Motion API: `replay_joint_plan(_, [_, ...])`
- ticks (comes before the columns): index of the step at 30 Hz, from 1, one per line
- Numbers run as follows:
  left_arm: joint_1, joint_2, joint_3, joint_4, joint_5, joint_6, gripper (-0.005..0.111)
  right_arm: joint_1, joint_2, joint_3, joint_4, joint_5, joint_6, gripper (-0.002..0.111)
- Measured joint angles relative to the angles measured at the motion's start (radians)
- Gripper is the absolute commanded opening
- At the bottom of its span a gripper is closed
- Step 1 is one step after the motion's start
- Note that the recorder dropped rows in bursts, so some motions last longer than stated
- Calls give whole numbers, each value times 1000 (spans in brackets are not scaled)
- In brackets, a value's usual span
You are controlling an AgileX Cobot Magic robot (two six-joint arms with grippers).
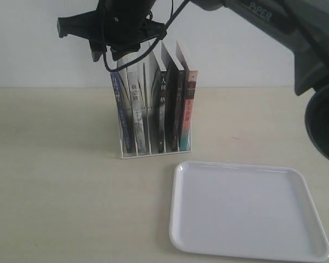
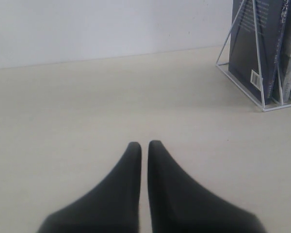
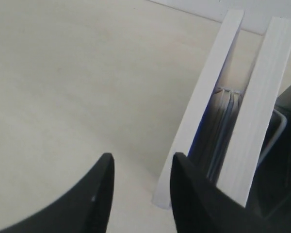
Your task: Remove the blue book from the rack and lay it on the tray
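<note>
White plastic first: aim for the tray (image 1: 247, 213), flat and bare, lying in front of the rack (image 1: 153, 149) and to its right. Holds, in the leftmost slot of that upright wire rack, the blue book (image 1: 119, 112), spine outward, just beside a grey-white book (image 1: 136, 115).

Reaching across from the right and poised over that book's top edge: right gripper (image 3: 141, 160), moderately parted, gripping nothing. Judged as the grasp step, not yet closed.

Lower until the fingers straddle the blue cover and its pages alone. Keep the inner finger out of the neighbouring book and off the divider wires. Centre before squeezing. Pinch firmly, since a thin paperback probably flexes. Lift straight up until clear of the wires, then carry across and lay flat.

Low over the table, well apart from the rack: left gripper (image 2: 144, 145), fingers almost together, holding nothing.

Behind everything, plain white wall (image 1: 33, 44). Beneath, pale matte tabletop (image 1: 55, 208) with faint grain.
</note>
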Motion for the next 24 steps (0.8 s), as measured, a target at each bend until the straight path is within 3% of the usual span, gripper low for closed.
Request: replay_joint_plan(24, [0, 0, 0, 0, 0, 0, 5, 0, 77, 0, -83, -14, 46, 37])
